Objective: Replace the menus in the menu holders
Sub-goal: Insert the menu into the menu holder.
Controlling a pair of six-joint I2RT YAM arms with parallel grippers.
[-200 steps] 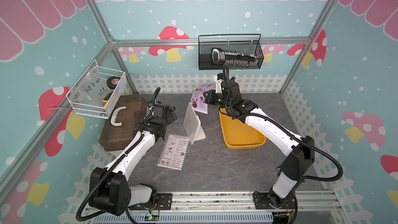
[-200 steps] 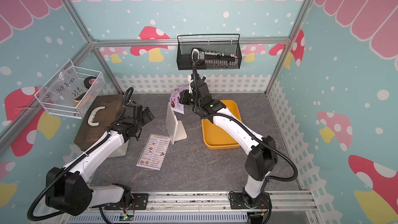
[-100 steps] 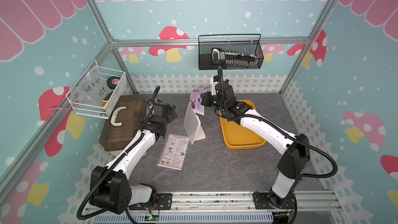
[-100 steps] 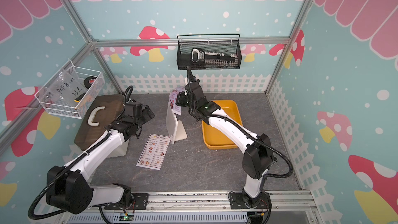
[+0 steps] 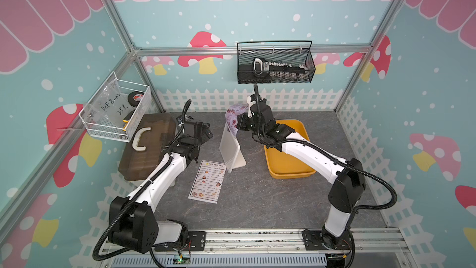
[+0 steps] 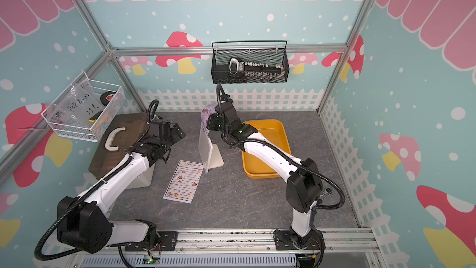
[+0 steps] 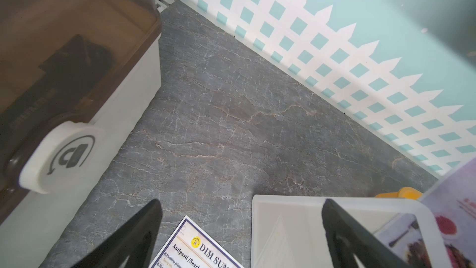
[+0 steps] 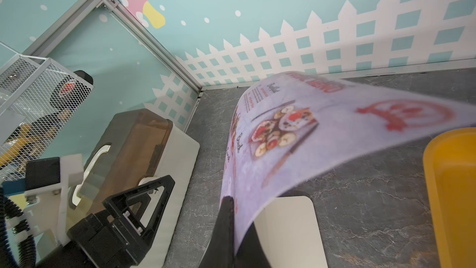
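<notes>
The white menu holder [image 5: 231,148] [image 6: 206,148] stands upright mid-table. One of the menus, headed "DIM SUM INN" [image 5: 208,182] [image 6: 183,182] [image 7: 195,250], lies flat just in front of it. My right gripper [image 5: 240,125] [image 8: 231,203] is shut on the other menu [image 5: 232,118] [image 6: 206,114] [image 8: 322,130], a curled sheet with red print hanging over the holder's top. Its lower part meets the holder [image 7: 283,228]; I cannot tell whether it sits in the slot. My left gripper [image 5: 206,134] [image 7: 240,203] hovers open and empty left of the holder.
A yellow tray [image 5: 291,175] [image 8: 450,189] sits right of the holder, under the right arm. A brown-lidded white box [image 5: 146,148] [image 7: 77,60] stands at the left. A black wire basket [image 5: 275,65] hangs on the back wall. A white wire basket [image 5: 116,112] hangs on the left wall.
The right arm has moved a little left and down, carrying the red-print menu over the holder's top. The left arm has barely moved.
</notes>
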